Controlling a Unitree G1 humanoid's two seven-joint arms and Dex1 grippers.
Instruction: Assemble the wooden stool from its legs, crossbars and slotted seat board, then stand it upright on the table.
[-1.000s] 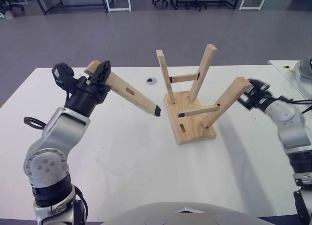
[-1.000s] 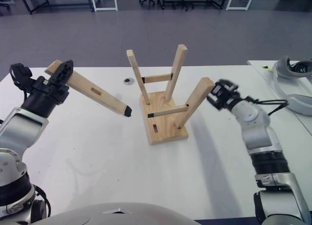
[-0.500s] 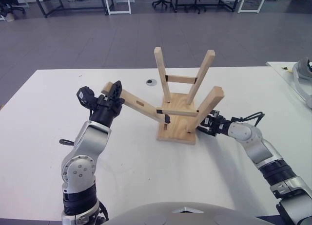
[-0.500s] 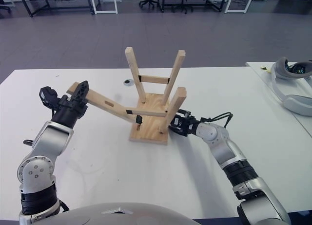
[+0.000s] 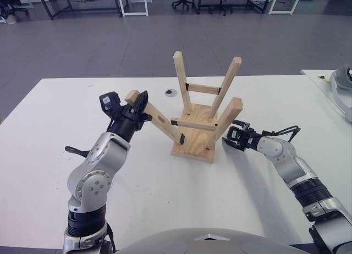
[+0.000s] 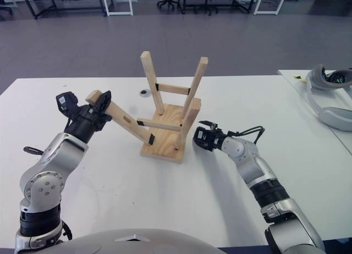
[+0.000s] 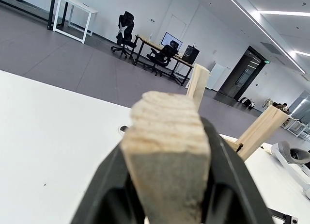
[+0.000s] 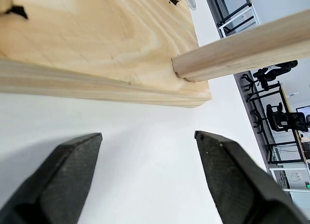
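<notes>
The stool stands upside down, its seat board [image 5: 192, 148] flat on the white table [image 5: 165, 210]. Two legs [image 5: 181, 81] rise at the back with a crossbar [image 5: 204, 89] between them. A third leg [image 5: 229, 117] stands at the front right, and a second crossbar [image 5: 193, 123] runs from it. My left gripper [image 5: 139, 102] is shut on the upper end of the fourth leg [image 5: 165, 122], which slants down to the board's left corner. In the left wrist view the leg's end grain [image 7: 166, 136] sits between the fingers [image 7: 112, 185]. My right gripper [image 5: 233, 138] is open, low on the table just right of the board [image 8: 97, 40].
A round grommet [image 5: 171, 92] is set in the table behind the stool. A grey headset [image 6: 330, 94] lies on the neighbouring table at the right. Bare tabletop stretches in front of the stool, and office desks and chairs stand on the floor beyond.
My left gripper carried the fourth leg right and down until its lower end met the seat board. My right gripper left the front right leg, dropped beside the board and now stands open.
</notes>
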